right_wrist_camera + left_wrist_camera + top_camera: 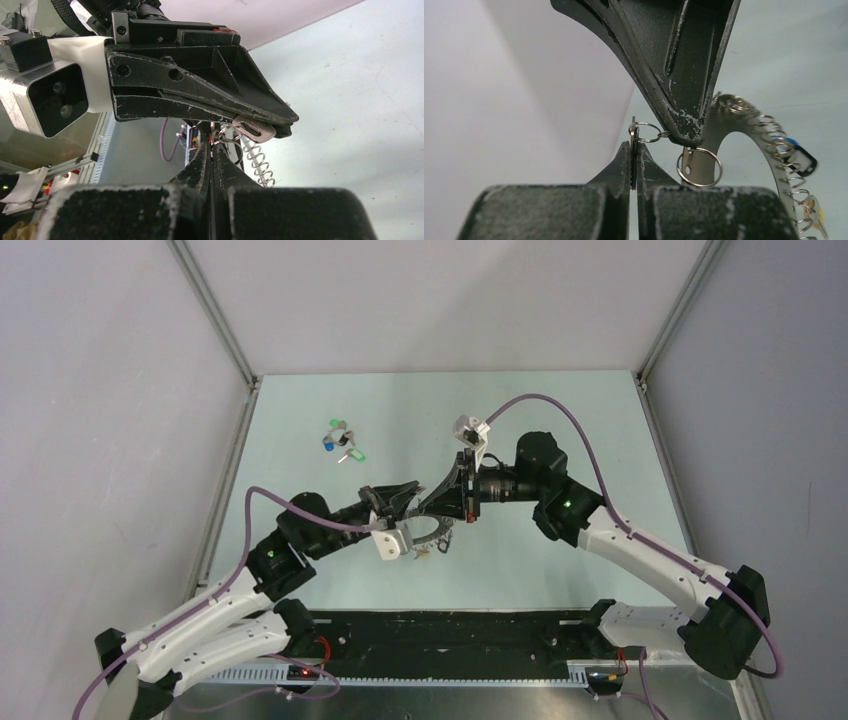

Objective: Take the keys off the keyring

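My left gripper (412, 504) and right gripper (436, 502) meet tip to tip above the table's middle. In the left wrist view my left gripper (634, 150) is shut on a thin key (634, 142) seen edge-on, with a small wire loop (646, 132) running to the right gripper's tip (681, 127). The grey keyring (730, 120) hangs behind, its rim loops carrying keys with blue (791, 144), black (806, 162) and yellow (819, 215) tags. In the right wrist view my right gripper (212, 146) is shut on wire loops beside the silver key (252, 129) at the left gripper's tip.
A small heap of loose keys with green and blue tags (340, 440) lies on the pale green table (560, 420) at the back left. The keyring (432, 537) hangs just under the two grippers. Grey walls and metal rails enclose the table.
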`<action>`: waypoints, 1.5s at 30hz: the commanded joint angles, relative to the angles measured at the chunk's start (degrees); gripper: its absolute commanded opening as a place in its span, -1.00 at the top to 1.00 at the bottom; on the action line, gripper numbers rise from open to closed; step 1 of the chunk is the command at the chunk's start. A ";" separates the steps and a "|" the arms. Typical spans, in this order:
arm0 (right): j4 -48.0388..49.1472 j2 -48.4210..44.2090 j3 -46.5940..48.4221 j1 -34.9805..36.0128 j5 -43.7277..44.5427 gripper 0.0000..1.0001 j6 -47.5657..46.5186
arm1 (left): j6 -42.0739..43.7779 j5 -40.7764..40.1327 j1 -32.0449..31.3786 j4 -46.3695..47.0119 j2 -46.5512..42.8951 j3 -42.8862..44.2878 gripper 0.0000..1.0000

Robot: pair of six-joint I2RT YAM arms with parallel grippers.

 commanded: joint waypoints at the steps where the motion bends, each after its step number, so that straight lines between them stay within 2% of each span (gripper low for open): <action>1: -0.86 1.39 1.78 -1.20 -2.19 1.00 4.94 | 0.70 -0.32 0.01 6.09 -1.78 0.92 0.99; 18: -1.30 7.03 1.01 -4.08 -1.60 1.00 15.18 | 1.34 -0.04 0.05 6.09 -3.27 0.97 0.99; 29: 11.56 9.48 -5.19 -6.67 2.78 1.00 29.52 | 1.76 0.45 0.12 6.04 -3.64 0.79 0.99; 36: 13.92 10.50 -5.25 -5.66 1.94 1.00 29.87 | 1.75 0.33 0.07 6.07 -3.35 0.78 1.00; 42: 11.27 6.15 -5.36 -6.97 0.91 1.00 24.24 | 1.94 -0.71 0.06 6.09 -3.54 0.72 1.00; 45: 8.63 2.86 -5.89 -7.51 1.69 0.45 19.17 | 2.01 -0.86 0.11 6.05 -3.64 0.70 1.00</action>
